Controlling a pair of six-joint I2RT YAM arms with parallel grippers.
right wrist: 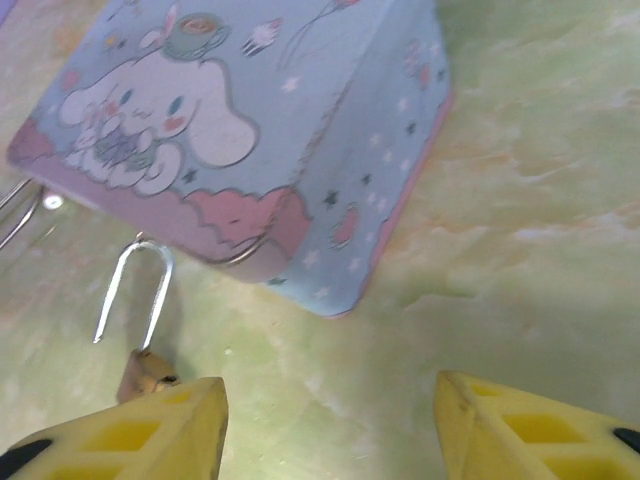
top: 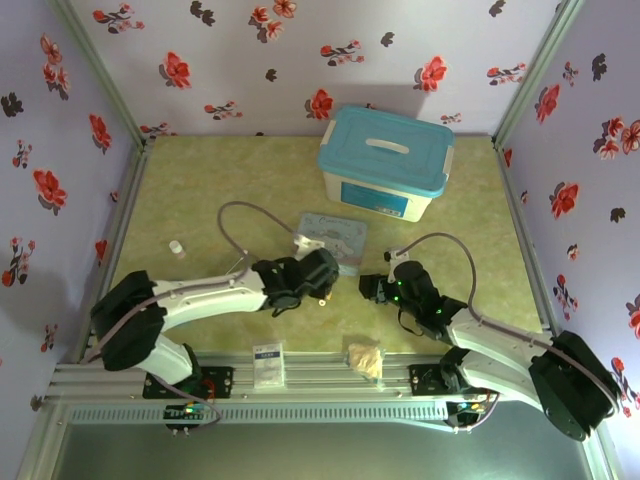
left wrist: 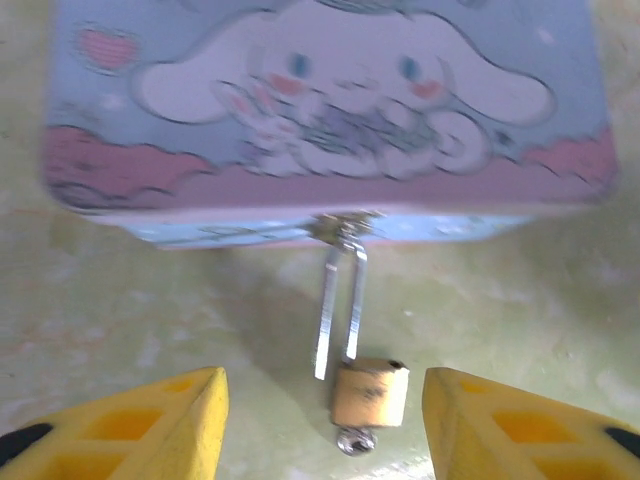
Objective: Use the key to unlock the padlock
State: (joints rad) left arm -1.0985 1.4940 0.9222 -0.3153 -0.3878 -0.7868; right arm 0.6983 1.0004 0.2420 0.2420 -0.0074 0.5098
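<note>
The brass padlock point(left wrist: 370, 392) lies on the table, its thin silver shackle point(left wrist: 340, 300) hooked through the hasp of the blue cartoon tin point(left wrist: 320, 100). One shackle leg stands free beside the body. The key point(left wrist: 355, 440) sticks out of the body's near end, only its small round head showing. My left gripper point(left wrist: 322, 385) is open, its yellow fingers either side of the padlock and touching nothing. My right gripper point(right wrist: 330, 385) is open over bare table by the tin's corner point(right wrist: 330, 280). In that view the padlock point(right wrist: 145, 372) is half hidden behind the left finger.
In the top view the left gripper is at the tin's near edge point(top: 335, 240), the right one off to its right. A white box with a blue lid point(top: 385, 160) stands behind. A crumpled tan wrapper point(top: 365, 360) and a white card point(top: 268, 365) lie at the front rail. A grey tube point(top: 240, 215) curves at the left.
</note>
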